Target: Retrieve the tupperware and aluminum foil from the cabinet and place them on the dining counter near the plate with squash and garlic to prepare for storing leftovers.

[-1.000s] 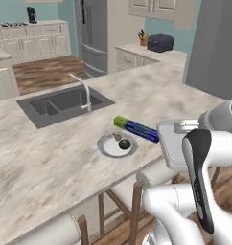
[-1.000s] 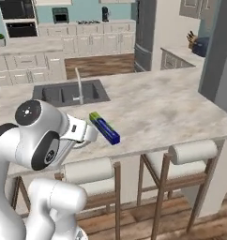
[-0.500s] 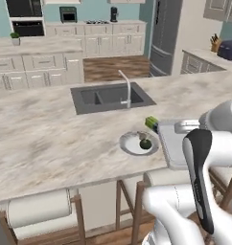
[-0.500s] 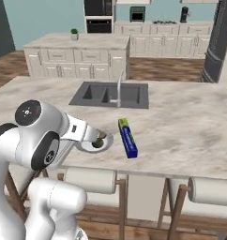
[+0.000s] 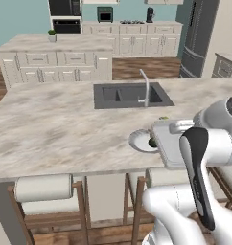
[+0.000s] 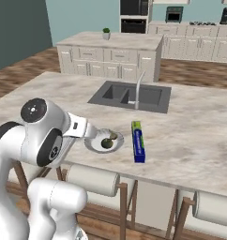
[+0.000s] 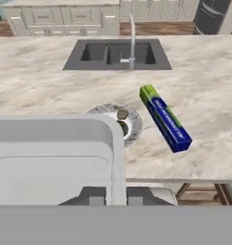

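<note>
From the left base view, the pale translucent grey rectangular tupperware [image 5: 173, 143] rides above the marbled stone desk [image 5: 55, 129], overlapping the white plate [image 5: 139, 140]. From the right base view, the dark blue, green-ended aluminum foil carton [image 6: 138, 141] lies just beside that plate. In the hand view my tool [image 7: 113, 197] is clamped on the tupperware's rim, so I should lower it level onto bare stone near the plate.

2 rear cameras flank arm—hand camera overlooks dining counter [image 7: 51, 86].

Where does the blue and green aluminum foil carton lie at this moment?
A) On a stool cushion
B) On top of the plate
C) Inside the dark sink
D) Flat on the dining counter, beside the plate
D: the aluminum foil lies flat on the stone top of the dining counter, just beside the plate and apart from it, on the near side of the sink.
</note>
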